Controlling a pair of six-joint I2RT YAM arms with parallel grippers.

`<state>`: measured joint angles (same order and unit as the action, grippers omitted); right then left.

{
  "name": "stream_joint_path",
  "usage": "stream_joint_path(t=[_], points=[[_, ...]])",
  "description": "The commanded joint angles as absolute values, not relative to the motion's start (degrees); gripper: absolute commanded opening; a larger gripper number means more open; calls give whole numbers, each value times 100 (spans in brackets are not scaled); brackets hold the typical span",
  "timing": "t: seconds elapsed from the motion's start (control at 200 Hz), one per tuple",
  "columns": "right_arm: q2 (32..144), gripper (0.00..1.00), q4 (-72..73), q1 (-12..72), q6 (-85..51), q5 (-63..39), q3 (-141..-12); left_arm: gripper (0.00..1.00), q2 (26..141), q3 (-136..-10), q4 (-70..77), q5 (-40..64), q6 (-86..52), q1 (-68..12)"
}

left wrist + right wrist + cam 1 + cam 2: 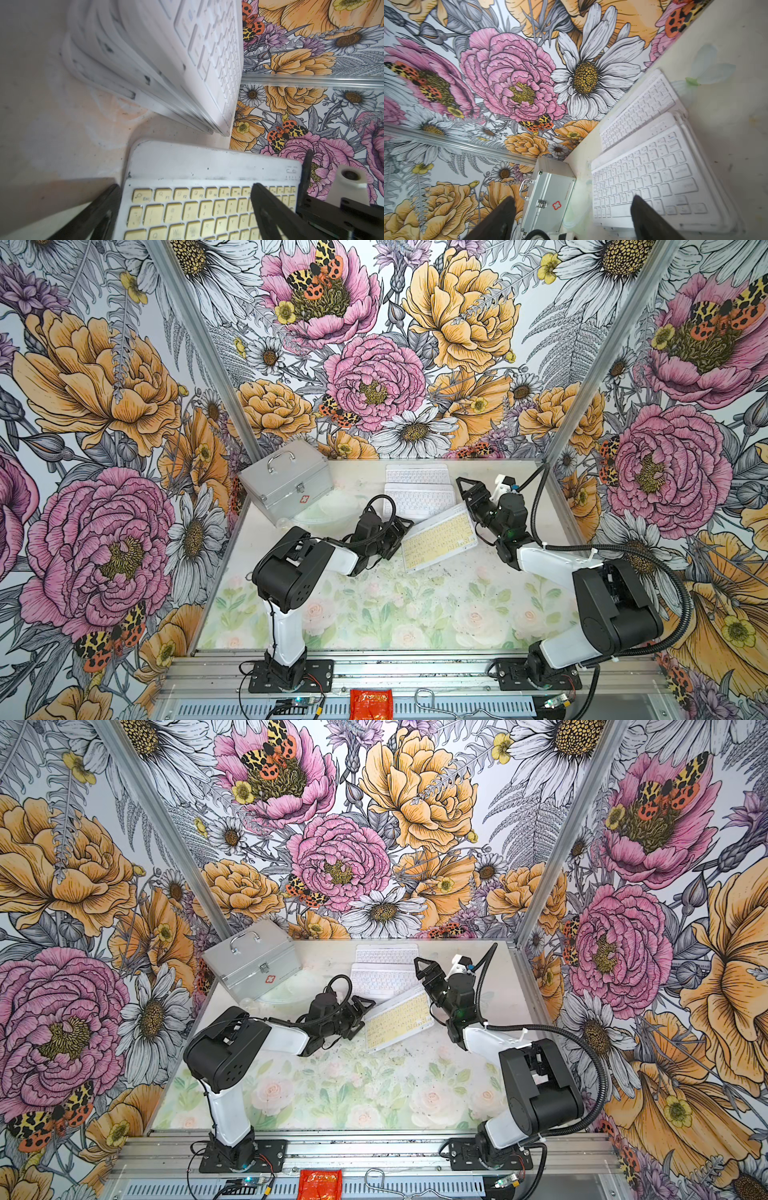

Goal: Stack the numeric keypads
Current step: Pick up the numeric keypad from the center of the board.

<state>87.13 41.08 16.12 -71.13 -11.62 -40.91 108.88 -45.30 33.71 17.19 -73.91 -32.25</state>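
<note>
left wrist view puts us right over the flat rectangular white-framed yellow-keyed keypad [187, 207]. the left gripper [186, 187] is released. its black fingers [99, 209] stand wide, one beside the keypad's short edge and the other above the keys, not pinching. ahead of those fingertips, a little apart from the yellow-keyed keypad, we see a fanned stack of thin white plastic keypads [158, 68] with its layers slightly offset.

in a top view the left gripper [404, 533] sits at one short end of the yellow-keyed keypad [440, 537], which lies askew on the pale floral tabletop [374, 614]. we cannot tell whether that end is lifted. the right gripper [465, 487] is past the keypad's opposite end, apart from it.

from the right wrist view the right gripper [573, 198] is likewise released, with nothing between its dark fingers. the stack [654, 176] lies under one finger, and another flat white keypad [639, 110] lies just beyond it. a silver metal case with a handle [548, 193] stands past the other finger.
</note>
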Motion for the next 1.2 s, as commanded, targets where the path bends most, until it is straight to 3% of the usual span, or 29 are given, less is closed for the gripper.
stream_joint_path(t=[0.0, 0.245, 0.69, 1.196], points=[[8991, 89, 4172, 2143, -7665, -1738, -3790, 99, 10985, -4402, 3252, 2056, -7648, -3530], [8773, 89, 3911, 2278, -7831, -1253, -3694, 99, 10978, -4318, 3363, 2052, -7705, -3533], [7880, 88, 1705, 2207, -7409, -1299, -3915, 99, 11030, -4296, 3463, 2083, -7739, -3524], [7639, 70, 605, 1925, -6910, -2453, -4626, 99, 11013, -4333, 3462, 2082, -7759, -3503]])
